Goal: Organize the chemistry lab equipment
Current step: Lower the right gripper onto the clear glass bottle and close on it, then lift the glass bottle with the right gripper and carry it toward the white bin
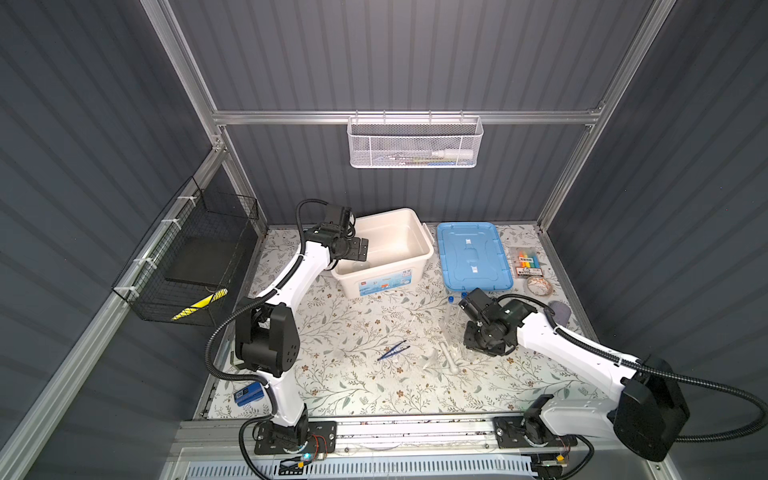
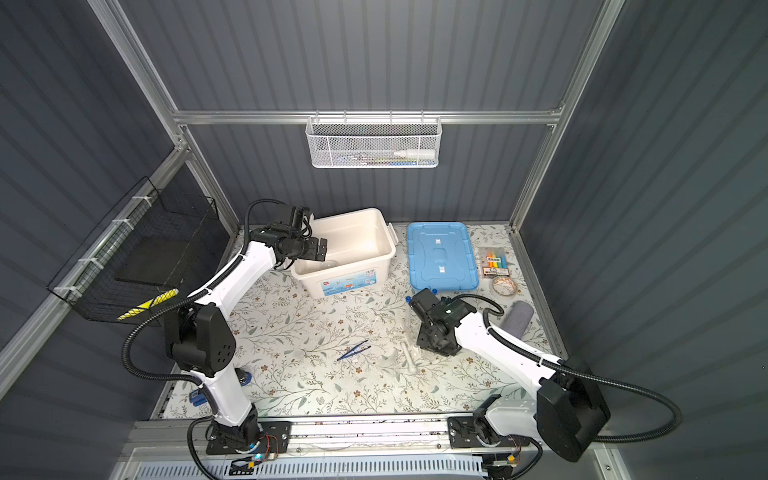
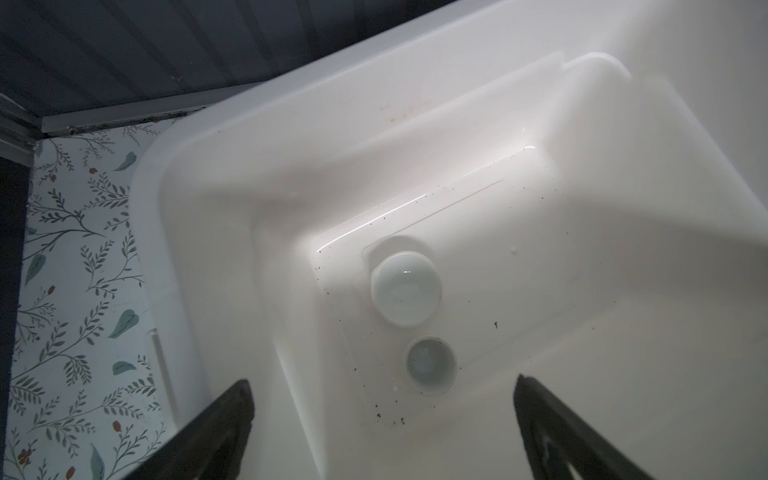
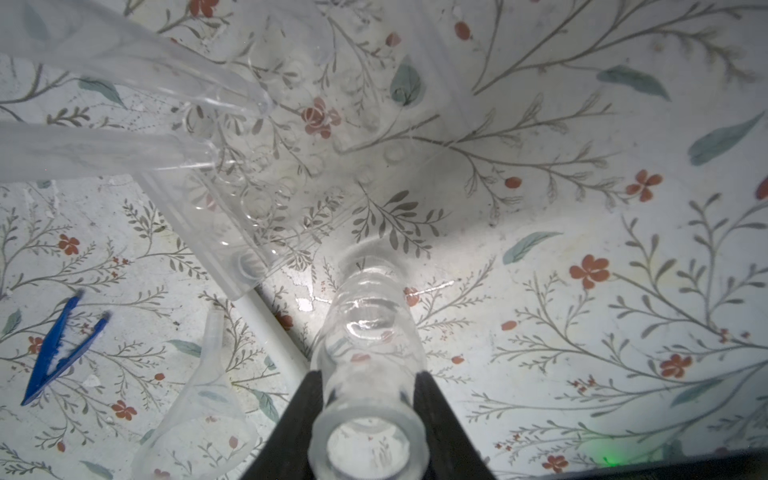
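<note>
1. white bin (image 1: pixel 349 282) at desk (image 1: pixel 353 395) rear; left tool (image 3: pixel 382 386) released above it, over white dishes (image 3: pixel 405 286) on its floor;
2. right tool (image 4: pixel 367 376) clenched on clear glass vial (image 4: pixel 370 316), just beside clear tube rack (image 4: pixel 232 216);
3. blue tweezers (image 1: pixel 392 350) lying mid-desk.

Two dishes (image 3: pixel 405 286) lie in the bin (image 1: pixel 376 286) (lid (image 1: pixel 473 253) just right).

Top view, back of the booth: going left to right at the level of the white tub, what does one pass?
black wire basket on the side wall → white tub → blue lid → pack of markers
</note>
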You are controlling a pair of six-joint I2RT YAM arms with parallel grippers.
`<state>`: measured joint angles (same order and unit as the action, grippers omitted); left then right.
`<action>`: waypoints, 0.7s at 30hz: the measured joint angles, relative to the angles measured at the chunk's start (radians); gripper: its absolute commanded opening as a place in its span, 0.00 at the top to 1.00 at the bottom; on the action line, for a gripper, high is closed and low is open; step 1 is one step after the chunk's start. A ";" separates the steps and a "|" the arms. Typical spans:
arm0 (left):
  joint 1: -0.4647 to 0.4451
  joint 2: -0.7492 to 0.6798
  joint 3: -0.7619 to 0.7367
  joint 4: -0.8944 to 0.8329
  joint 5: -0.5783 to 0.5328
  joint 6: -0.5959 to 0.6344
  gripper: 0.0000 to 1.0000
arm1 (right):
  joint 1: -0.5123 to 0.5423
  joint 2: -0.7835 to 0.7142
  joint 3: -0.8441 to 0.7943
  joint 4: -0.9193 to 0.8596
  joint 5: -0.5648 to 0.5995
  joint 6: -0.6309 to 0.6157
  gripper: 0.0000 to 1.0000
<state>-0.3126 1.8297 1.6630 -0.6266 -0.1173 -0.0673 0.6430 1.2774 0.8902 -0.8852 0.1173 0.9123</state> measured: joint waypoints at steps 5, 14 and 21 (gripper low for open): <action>0.000 -0.001 0.000 0.000 -0.005 -0.005 0.00 | 0.011 -0.022 0.059 -0.051 0.008 -0.027 0.67; 0.016 -0.002 0.056 -0.054 -0.054 -0.062 0.00 | 0.049 -0.070 0.140 -0.142 0.009 -0.049 0.68; 0.079 -0.002 0.116 -0.111 -0.090 -0.100 0.00 | 0.120 -0.058 0.245 -0.174 0.006 -0.040 0.68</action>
<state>-0.2333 1.8282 1.7786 -0.7372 -0.2077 -0.1669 0.7631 1.2190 1.1347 -1.0595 0.1234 0.8722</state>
